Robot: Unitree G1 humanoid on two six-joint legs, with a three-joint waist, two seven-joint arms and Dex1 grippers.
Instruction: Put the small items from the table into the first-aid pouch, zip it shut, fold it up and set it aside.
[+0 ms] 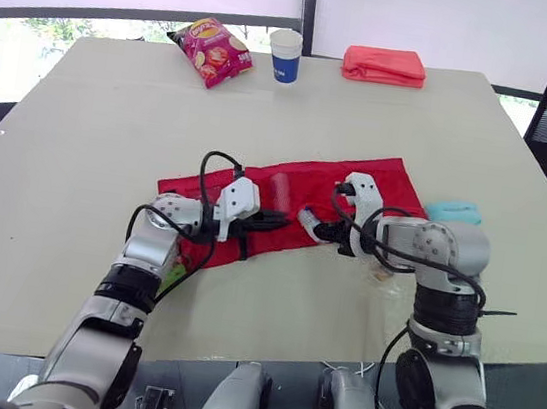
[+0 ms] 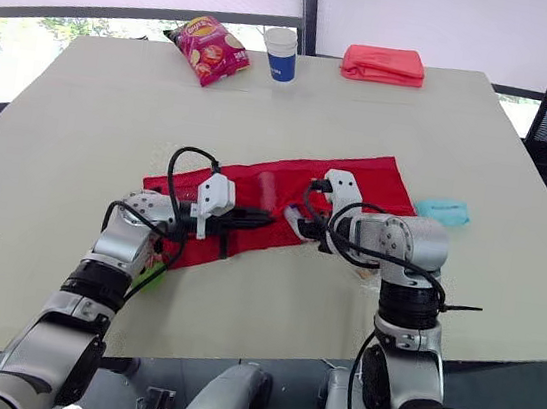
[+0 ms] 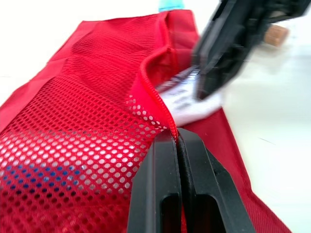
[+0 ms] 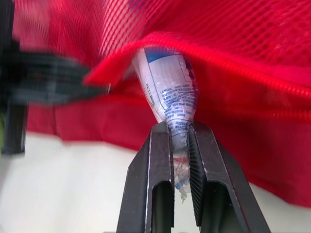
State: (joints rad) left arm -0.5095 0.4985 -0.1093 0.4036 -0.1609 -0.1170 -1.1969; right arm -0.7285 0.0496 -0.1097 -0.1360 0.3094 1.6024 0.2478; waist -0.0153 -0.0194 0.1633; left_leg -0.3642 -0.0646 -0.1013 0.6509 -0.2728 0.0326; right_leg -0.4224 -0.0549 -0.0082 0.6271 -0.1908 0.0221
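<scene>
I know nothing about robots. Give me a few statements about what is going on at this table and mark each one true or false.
1. The right pincer grips a small packet. True.
2. The left pincer hangs open above the table. False: it is shut on the mesh edge of the red pouch.
3. The pouch is zipped shut. False: its opening gapes, and the packet's far end sits under the lip.
4. A paper cup stands between a snack bag and a folded pink cloth. True.
</scene>
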